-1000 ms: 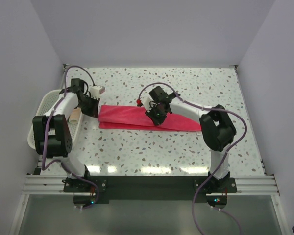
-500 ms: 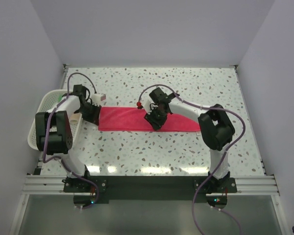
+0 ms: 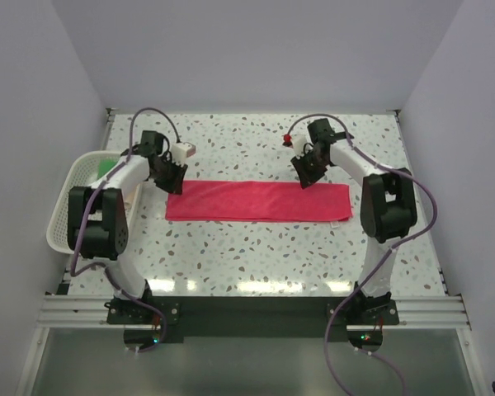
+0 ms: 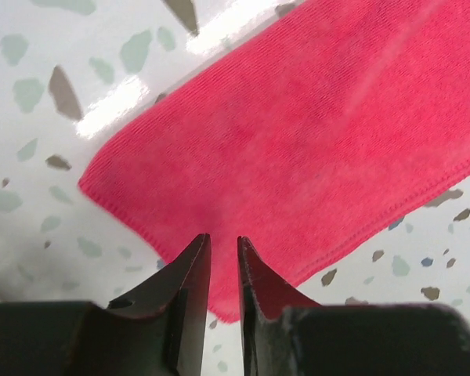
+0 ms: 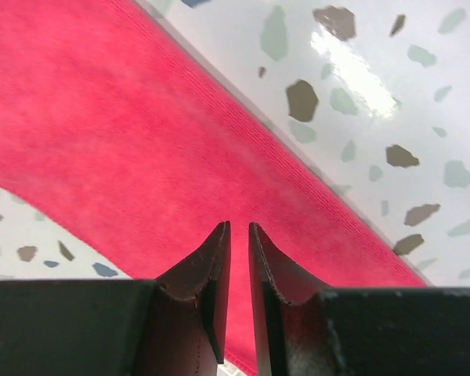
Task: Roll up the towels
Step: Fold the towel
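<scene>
A pink-red towel (image 3: 260, 201) lies flat on the speckled table as a long strip running left to right. My left gripper (image 3: 175, 176) hovers just over the towel's far left corner. In the left wrist view its jaws (image 4: 223, 237) stand a narrow gap apart above the towel (image 4: 298, 141), with nothing between them. My right gripper (image 3: 307, 175) hangs over the towel's far edge, right of centre. Its jaws (image 5: 238, 225) are also slightly apart and empty above the towel (image 5: 102, 141). A bright green towel (image 3: 105, 167) shows inside the basket.
A white mesh basket (image 3: 60, 210) stands at the table's left edge, beside my left arm. White walls close the table in at the back and on both sides. Cables loop above both wrists.
Both grippers have let go of the pink-red towel and moved toward the far side. The right one moved right. The towel lies spread flat.
</scene>
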